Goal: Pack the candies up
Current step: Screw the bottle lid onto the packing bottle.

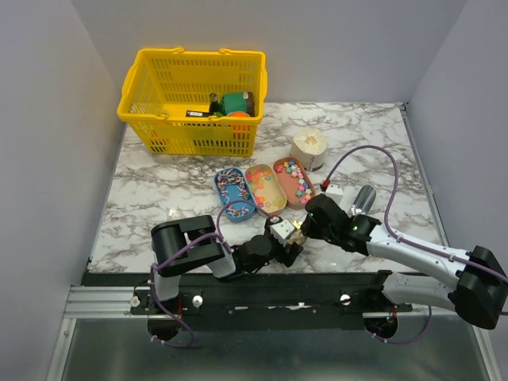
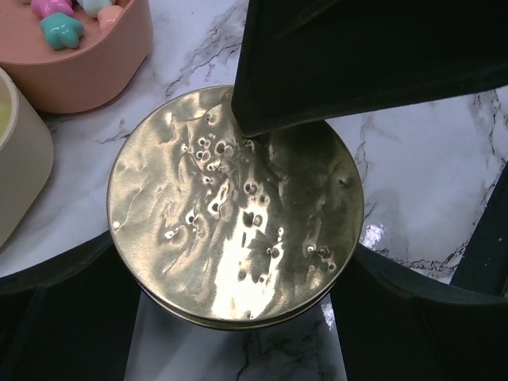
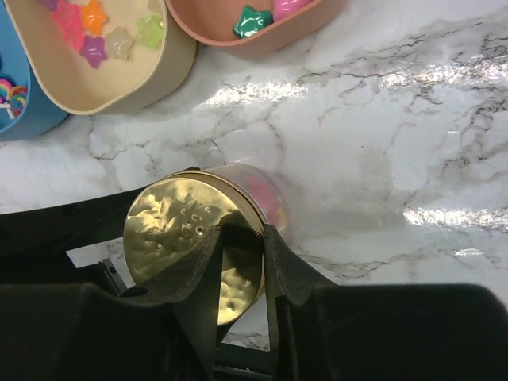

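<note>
Both my arms reach low and meet near the table's front edge. My left gripper clamps wide around a clear round jar with a dimpled gold lid. My right gripper, fingers narrowly parted, rests on the lid's rim, and I cannot tell if it grips. The tiny star-shaped candies lie in the oval plastic trays just beyond.

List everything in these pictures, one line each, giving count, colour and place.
table: one, white-and-grey marble, under everything
basket: one, yellow, far left corner
goods: several, green, orange and dark, in the basket
trays: three, blue, cream and salmon, side by side mid-table
candies: many, mixed colours, in the trays
cup: one, cream, behind the salmon tray
cylinder: one, grey, right of the trays; unclear what
jar: one, clear with gold lid, near edge, something pink inside
left pincer: one, black, clamped on the jar
right pincer: one, black, fingertips at the jar's lid; grip unclear
</note>
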### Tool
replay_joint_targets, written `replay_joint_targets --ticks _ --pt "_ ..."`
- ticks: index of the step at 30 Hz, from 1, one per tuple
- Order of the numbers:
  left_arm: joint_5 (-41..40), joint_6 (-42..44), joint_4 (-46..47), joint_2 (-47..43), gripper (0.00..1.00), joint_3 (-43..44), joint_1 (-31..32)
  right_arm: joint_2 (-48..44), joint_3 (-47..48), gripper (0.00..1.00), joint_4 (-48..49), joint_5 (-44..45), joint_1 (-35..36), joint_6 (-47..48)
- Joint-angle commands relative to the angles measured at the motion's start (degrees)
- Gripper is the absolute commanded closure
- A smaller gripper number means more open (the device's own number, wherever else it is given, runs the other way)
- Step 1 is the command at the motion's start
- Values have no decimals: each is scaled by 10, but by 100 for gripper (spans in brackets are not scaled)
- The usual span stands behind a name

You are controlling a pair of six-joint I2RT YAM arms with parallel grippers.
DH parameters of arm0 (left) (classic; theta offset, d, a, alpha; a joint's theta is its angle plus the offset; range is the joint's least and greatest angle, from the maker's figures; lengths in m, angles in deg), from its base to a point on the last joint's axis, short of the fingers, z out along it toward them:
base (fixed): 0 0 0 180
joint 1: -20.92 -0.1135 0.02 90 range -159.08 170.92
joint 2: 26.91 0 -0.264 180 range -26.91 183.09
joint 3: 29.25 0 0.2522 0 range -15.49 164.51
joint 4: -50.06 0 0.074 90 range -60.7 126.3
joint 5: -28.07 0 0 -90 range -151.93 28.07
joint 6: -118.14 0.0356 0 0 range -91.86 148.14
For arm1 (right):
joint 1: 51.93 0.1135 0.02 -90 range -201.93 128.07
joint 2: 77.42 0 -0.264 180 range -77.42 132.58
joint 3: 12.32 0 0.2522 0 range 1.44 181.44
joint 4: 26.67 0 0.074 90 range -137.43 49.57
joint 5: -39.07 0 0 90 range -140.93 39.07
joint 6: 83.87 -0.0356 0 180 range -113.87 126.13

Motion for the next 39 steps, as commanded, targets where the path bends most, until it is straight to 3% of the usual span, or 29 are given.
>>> replay_joint_targets --ticks 1,13,26,34,37,38,39 --pt "5 -9 -50 24 25 0 2 4 -58 71 8 -41 -8 16" --pt "-33 -27 -102 47 24 32 2 -60 -158 99 -12 -112 -8 -38" --pt "-51 -44 -161 73 24 69 -3 -154 -190 99 -39 -189 -7 -64" --pt "-25 -24 -135 68 24 56 -1 -197 -140 99 -106 -121 -7 -75" --pt "-20 -9 -128 61 23 46 4 -203 -95 86 -145 -58 -6 -86" --pt "-20 -4 -130 60 23 45 5 -204 -84 73 -152 -28 -7 -86" --pt "-20 -1 -132 59 23 44 7 -207 -72 67 -158 -14 -6 -86"
